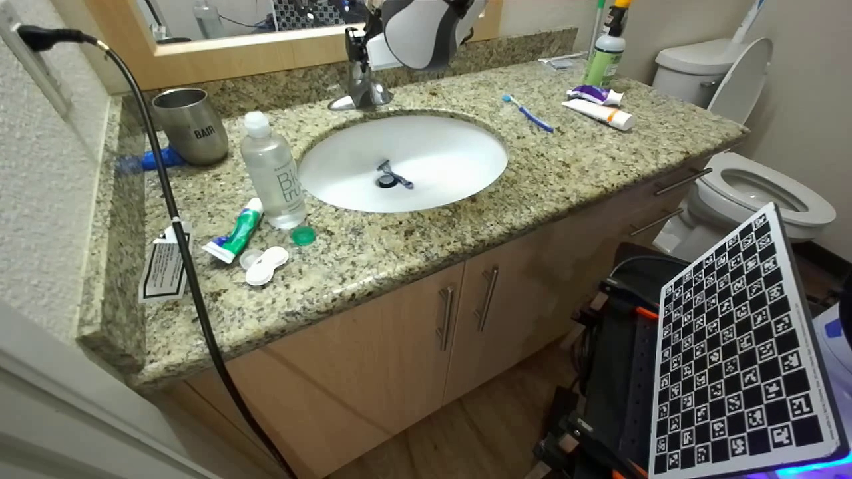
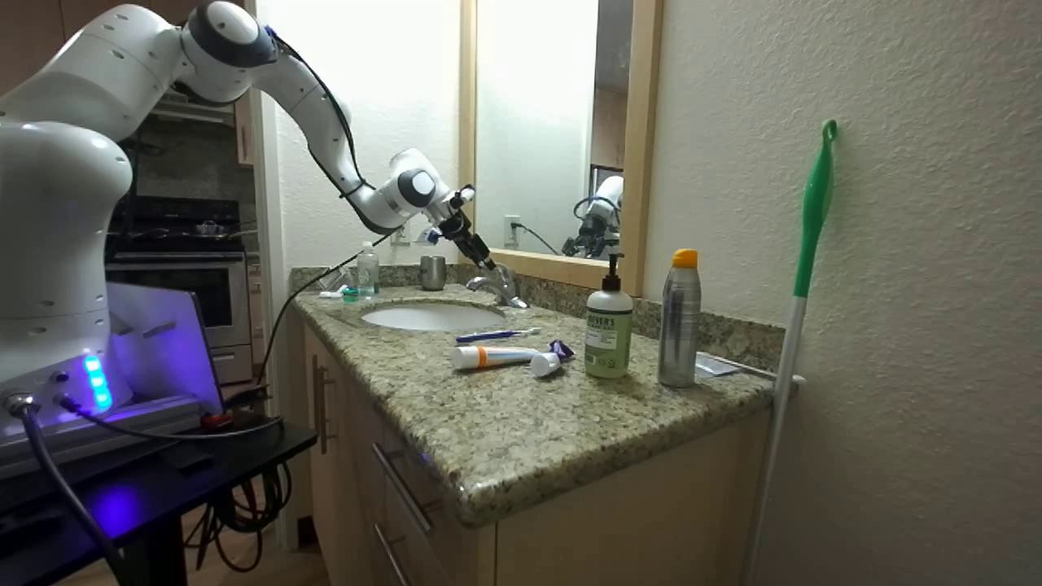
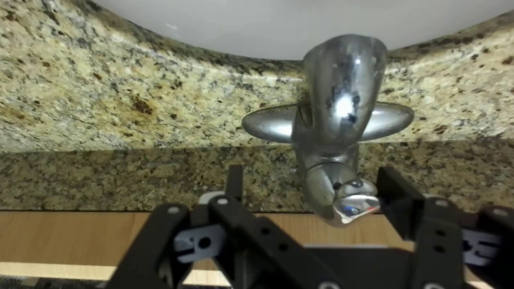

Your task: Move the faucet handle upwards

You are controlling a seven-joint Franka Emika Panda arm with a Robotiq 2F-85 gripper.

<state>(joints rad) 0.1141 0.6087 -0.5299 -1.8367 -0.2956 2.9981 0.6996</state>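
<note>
The silvery faucet handle (image 3: 355,196) tops the chrome faucet (image 3: 343,96) in the wrist view. My gripper (image 3: 315,188) is open, with its two black fingers on either side of the handle. The right finger is very close to the handle and may touch it; a wide gap lies between the handle and the left finger. In an exterior view my gripper (image 2: 490,262) reaches down onto the top of the faucet (image 2: 495,285). In another exterior view the faucet (image 1: 363,90) stands behind the sink, and the gripper and arm largely hide its handle.
The white oval sink (image 1: 452,146) holds a dark drain stopper. A mirror (image 2: 549,130) and backsplash (image 1: 279,83) stand close behind the faucet. A metal cup (image 1: 193,126), a clear bottle (image 1: 273,169), a toothbrush (image 1: 529,114) and a green soap bottle (image 2: 609,334) stand or lie on the counter.
</note>
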